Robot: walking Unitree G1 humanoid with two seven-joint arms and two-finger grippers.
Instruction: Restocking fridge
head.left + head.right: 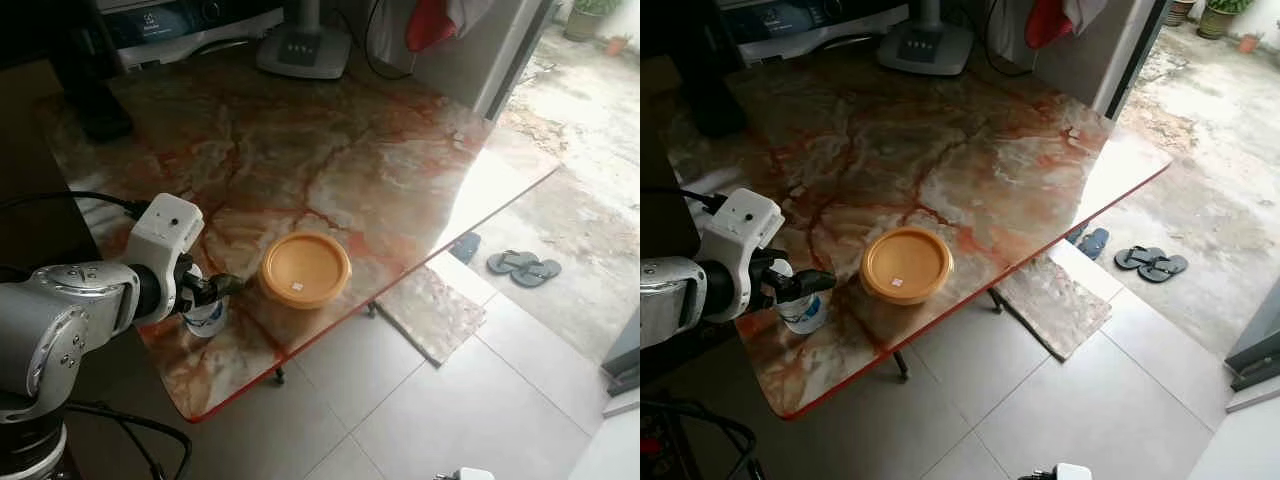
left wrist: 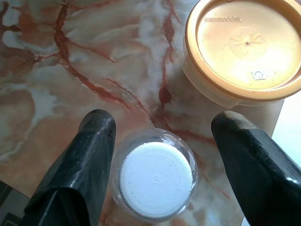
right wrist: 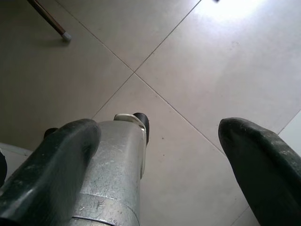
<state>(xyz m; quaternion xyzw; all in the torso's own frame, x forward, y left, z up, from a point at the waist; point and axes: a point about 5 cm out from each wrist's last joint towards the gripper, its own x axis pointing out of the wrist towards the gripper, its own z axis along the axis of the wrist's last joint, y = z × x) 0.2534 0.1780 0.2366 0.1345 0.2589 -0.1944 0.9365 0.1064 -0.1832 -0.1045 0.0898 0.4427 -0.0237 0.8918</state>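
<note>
Two black fingers of the left gripper [image 2: 157, 155] stood wide around the capped bottle [image 2: 156, 180]. It looked light, slippery plastic; gripping the body below the cap seemed safest. Right gripper [image 3: 155, 155] hung open.

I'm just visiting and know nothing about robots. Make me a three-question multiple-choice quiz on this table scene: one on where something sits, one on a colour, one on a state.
1. Where does the bottle stand?
A. on the floor
B. on the marble table, beside the round container
C. on top of the container

2. What colour is the container's lid?
A. orange
B. blue
C. black

3. How is the left gripper?
A. shut on the lid
B. holding a sandal
C. open, one finger on each side of the bottle

Answers: 1 B, it stands on the table next to the container. 2 A, plainly orange. 3 C, there are gaps between the fingers and the cap.
</note>
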